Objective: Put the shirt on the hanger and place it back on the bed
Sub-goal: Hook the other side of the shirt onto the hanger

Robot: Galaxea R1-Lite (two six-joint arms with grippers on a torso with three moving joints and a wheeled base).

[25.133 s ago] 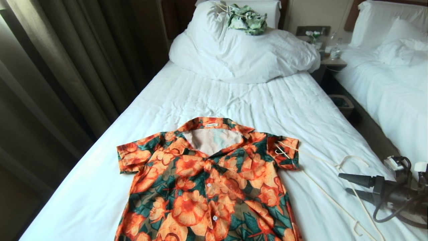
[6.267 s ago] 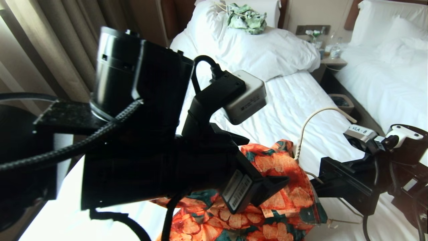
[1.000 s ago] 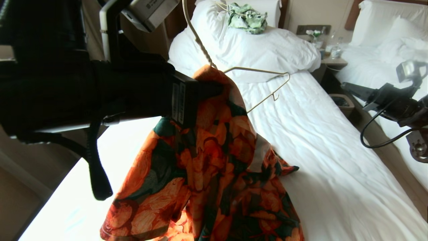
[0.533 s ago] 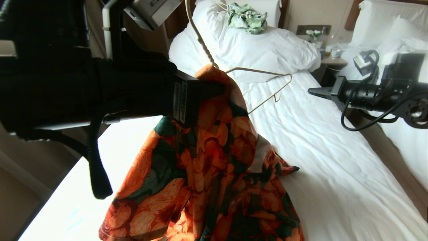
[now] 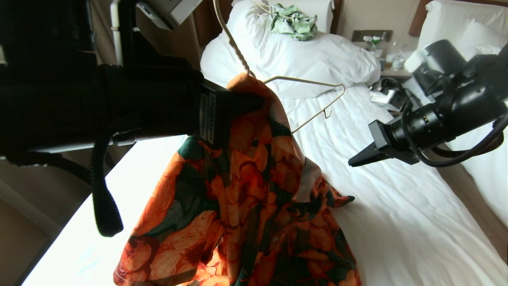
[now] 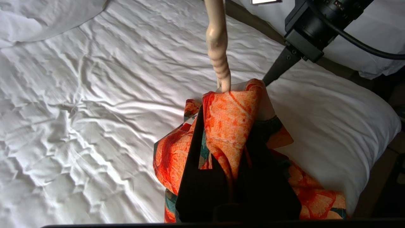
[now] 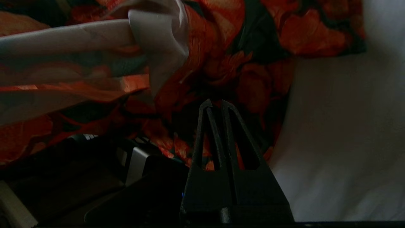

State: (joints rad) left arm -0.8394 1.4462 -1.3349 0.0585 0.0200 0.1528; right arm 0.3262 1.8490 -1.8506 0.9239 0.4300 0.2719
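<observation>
My left gripper (image 5: 254, 101) is raised over the bed (image 5: 377, 222) and shut on a bunched fold of the shirt (image 5: 254, 198), orange flowers on dark green. The rest of the shirt hangs down to the sheet. The cream hanger (image 5: 313, 82) rises out of the gripped fabric; its one shoulder arm sticks out bare to the right. In the left wrist view the twisted neck of the hanger (image 6: 218, 47) comes out of the shirt (image 6: 227, 107) just past my left gripper (image 6: 229, 117). My right gripper (image 5: 351, 163) is shut and empty, pointing at the shirt's free side (image 7: 253, 38) from the right.
A bulky white duvet (image 5: 309, 59) lies at the head of the bed, with a pale green garment (image 5: 293, 22) and another hanger on it. A nightstand (image 5: 393, 63) and a second white bed (image 5: 476, 119) stand to the right.
My right arm has swung in from the far right and turned, so its shut gripper now points down-left at the shirt. The left gripper has risen with shirt and hanger.
</observation>
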